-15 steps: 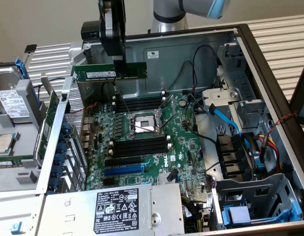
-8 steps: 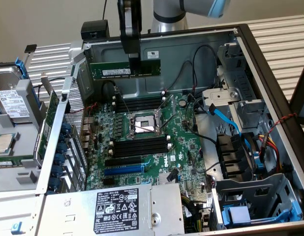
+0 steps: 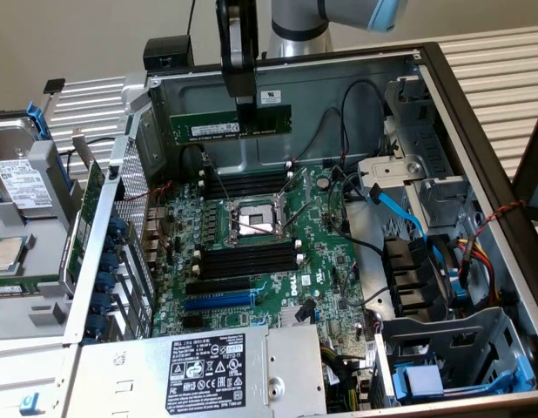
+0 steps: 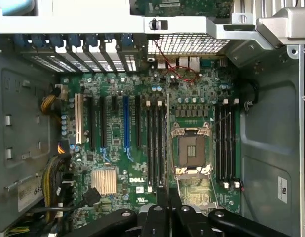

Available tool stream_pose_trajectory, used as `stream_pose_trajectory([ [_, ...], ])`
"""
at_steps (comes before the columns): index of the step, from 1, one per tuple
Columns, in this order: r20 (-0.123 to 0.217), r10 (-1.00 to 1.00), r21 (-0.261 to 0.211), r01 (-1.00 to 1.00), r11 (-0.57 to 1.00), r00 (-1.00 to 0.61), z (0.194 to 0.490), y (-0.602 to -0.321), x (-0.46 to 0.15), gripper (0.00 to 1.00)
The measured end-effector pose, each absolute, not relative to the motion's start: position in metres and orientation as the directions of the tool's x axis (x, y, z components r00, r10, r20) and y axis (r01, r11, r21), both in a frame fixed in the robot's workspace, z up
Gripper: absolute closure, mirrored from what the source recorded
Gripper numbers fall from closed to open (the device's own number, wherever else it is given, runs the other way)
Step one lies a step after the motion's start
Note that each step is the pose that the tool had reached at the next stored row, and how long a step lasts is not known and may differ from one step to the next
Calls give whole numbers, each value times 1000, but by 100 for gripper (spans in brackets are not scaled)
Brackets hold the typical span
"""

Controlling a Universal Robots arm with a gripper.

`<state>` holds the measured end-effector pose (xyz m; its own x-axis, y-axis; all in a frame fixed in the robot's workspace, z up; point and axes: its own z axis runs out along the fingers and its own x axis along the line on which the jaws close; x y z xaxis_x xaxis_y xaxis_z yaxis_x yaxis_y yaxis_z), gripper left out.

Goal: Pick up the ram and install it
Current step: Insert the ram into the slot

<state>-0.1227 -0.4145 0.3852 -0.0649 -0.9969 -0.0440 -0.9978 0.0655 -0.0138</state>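
Looks to be the carry toward the board: pickup done, seating not yet done; judging by the layout, calls for bringing the ram (image 3: 208, 128) down with its long lower edge parallel to one of the memory slots (image 3: 248, 259) beneath the tool (image 3: 245, 104), notch matched, white end clips (image 3: 198, 254) swung out, pressure straight and even; risks a skewed entry otherwise. Grips with the tool clenched almost to its limit, pinching the ram's upper edge close to mid-length; holds it level, label strip (image 3: 215, 130) toward the exterior camera; hangs it well above the motherboard (image 3: 278, 279), apart from every slot. Shows the ram (image 4: 167, 143) edge-on from the wrist, running out from the tool (image 4: 167, 197) beside the CPU socket (image 4: 192, 150); cannot tell whether truly lined up.
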Motion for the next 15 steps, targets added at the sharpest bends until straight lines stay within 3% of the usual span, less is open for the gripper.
stream_pose_trajectory([
  [15, -48, -997, -26, -998, 66, -64, 358, -414, -123, 87],
])
